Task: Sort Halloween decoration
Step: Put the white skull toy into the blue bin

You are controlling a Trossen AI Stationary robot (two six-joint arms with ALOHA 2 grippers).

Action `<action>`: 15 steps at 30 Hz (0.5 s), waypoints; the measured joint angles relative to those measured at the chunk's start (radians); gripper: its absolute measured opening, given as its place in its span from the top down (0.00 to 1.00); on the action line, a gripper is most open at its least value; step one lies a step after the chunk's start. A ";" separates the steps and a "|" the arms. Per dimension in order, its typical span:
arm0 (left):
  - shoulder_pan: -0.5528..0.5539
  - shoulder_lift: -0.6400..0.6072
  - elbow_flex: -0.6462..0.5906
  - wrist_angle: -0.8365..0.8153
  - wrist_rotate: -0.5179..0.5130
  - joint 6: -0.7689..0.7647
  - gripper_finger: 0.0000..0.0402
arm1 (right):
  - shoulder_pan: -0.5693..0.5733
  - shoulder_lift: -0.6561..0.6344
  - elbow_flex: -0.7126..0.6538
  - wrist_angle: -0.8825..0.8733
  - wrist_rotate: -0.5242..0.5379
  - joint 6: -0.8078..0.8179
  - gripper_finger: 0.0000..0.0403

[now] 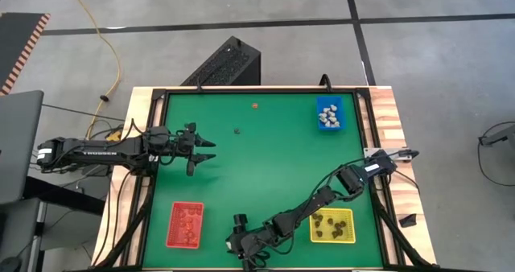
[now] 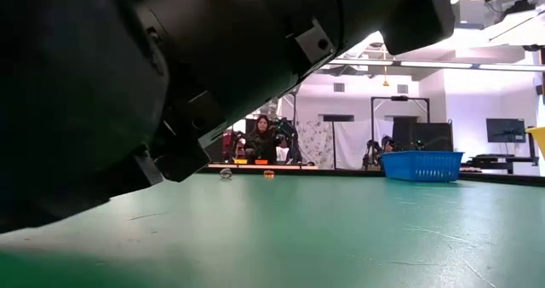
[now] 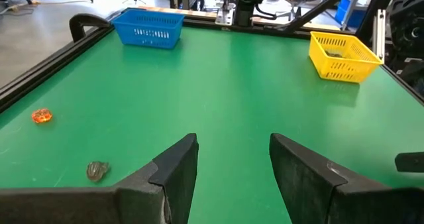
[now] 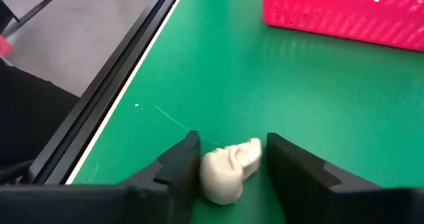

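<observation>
right pincer [image 4: 228, 168] apart, astride cream skull [image 4: 230, 169] at tabletop [image 1: 265, 159] near edge, beside red tray [image 4: 344, 12] | skull's long axis crosses the gap | left pincer [image 3: 232, 177] apart, far off

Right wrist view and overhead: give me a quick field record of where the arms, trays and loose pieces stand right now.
right gripper: near front table edge beside red tray; fingers open around a cream skull
left gripper: open, empty, left of table centre
blue tray: back right, holds whitish pieces
yellow tray: front right, holds dark pieces
red tray: front left, holds reddish pieces
loose: orange piece, dark piece, both on mat near back
</observation>
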 joint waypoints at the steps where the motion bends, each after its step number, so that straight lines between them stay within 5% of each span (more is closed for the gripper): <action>1: 0.000 0.000 0.000 -0.001 0.000 0.000 0.56 | -0.001 -0.001 0.000 -0.002 0.000 -0.003 0.53; 7: 0.000 0.000 0.000 0.000 0.001 0.000 0.56 | -0.006 -0.042 -0.004 -0.061 -0.048 -0.019 0.71; 15: 0.000 0.000 0.000 -0.009 0.002 0.008 0.56 | -0.020 -0.316 -0.002 -0.546 -0.039 -0.059 0.69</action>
